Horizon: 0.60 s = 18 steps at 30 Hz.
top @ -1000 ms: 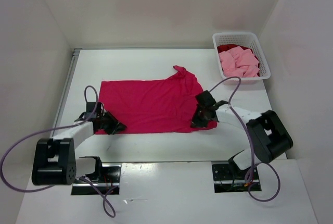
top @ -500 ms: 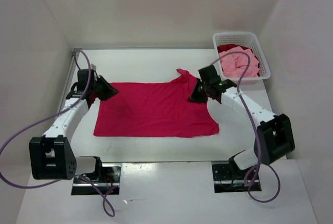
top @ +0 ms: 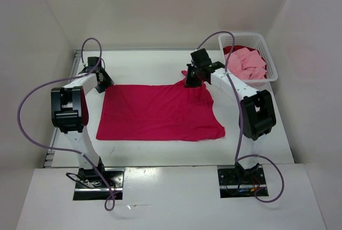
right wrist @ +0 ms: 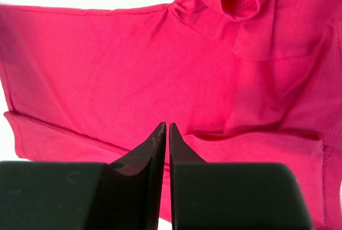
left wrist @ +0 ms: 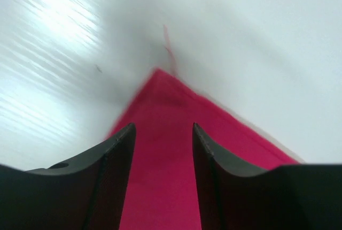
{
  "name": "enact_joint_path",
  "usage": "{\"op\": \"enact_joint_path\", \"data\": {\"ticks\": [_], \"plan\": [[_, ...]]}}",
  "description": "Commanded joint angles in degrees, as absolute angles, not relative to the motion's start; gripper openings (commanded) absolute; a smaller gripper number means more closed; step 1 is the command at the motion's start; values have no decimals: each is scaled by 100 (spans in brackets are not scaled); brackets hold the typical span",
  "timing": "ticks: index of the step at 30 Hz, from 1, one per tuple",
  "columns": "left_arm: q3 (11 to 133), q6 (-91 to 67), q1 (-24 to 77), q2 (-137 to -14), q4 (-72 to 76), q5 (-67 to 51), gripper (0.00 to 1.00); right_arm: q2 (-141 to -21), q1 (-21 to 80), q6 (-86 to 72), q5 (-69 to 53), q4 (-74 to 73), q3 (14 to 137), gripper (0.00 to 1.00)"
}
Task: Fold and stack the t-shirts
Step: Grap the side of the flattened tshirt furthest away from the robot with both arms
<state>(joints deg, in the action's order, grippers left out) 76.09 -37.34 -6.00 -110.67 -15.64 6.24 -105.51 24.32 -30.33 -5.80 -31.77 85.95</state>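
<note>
Crimson t-shirt (top: 160, 113) spread flat, looks ready for folding. Left gripper (left wrist: 163, 128) over its far-left corner, jaws apart, empty. Right gripper (right wrist: 166, 125) at its far-right sleeve, jaws nearly together, holding nothing. Other 2, pink t-shirt (top: 246, 65) and dark red t-shirt (top: 235, 50), wait in basket (top: 240, 36) right of it.

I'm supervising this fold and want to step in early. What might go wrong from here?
The crimson shirt is bunched at its far right corner, by the right gripper; folding now may trap that crease. The left gripper hangs with jaws open over the far left corner, so closing could miss the thin edge. The right arm's cable loops beside the basket and might snag.
</note>
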Motion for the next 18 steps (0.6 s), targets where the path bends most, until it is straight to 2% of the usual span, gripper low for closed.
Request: {"op": "enact_joint_path", "data": {"ticks": [1, 10, 18], "plan": [[7910, -3384, -756, -11293, -1591, 1151, 56, -10617, 2382, -2646, -510, -3226, 9018, 11], [8112, -3243, -756, -11716, -1477, 1038, 54, -11170, 2206, -2584, -835, -2988, 9272, 18], [8306, -3190, -756, -11892, -1293, 721, 55, -12223, 2153, -2452, -72, -3163, 10563, 36]]}}
